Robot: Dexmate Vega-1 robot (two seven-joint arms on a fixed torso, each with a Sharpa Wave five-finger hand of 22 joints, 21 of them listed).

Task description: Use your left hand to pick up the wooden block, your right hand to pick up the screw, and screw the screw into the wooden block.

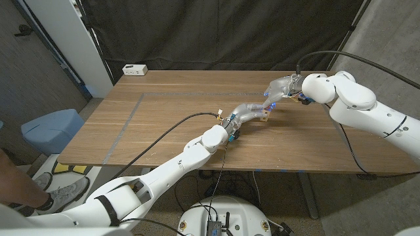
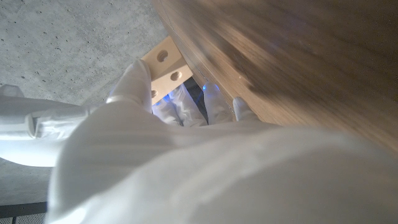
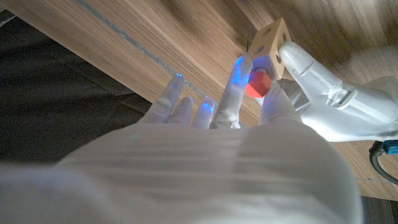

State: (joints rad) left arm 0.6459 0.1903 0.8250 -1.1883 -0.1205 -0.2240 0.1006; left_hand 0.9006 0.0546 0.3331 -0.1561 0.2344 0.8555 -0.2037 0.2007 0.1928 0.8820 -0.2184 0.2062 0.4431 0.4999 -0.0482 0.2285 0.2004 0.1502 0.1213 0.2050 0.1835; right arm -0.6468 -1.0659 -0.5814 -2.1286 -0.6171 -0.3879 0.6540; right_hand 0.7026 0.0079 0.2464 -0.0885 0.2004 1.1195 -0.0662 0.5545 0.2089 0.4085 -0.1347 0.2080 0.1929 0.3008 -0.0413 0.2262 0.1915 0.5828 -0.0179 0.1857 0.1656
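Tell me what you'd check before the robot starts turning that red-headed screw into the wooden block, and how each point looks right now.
1. Left hand holds the wooden block: ok.
2. Right hand pinches the screw by its red head: ok.
3. Screw meets the block: ok, the red head sits against it.
4. Screw tip seated in a hole: cannot tell, fingers hide it.
5. Block lifted off the table: cannot tell.
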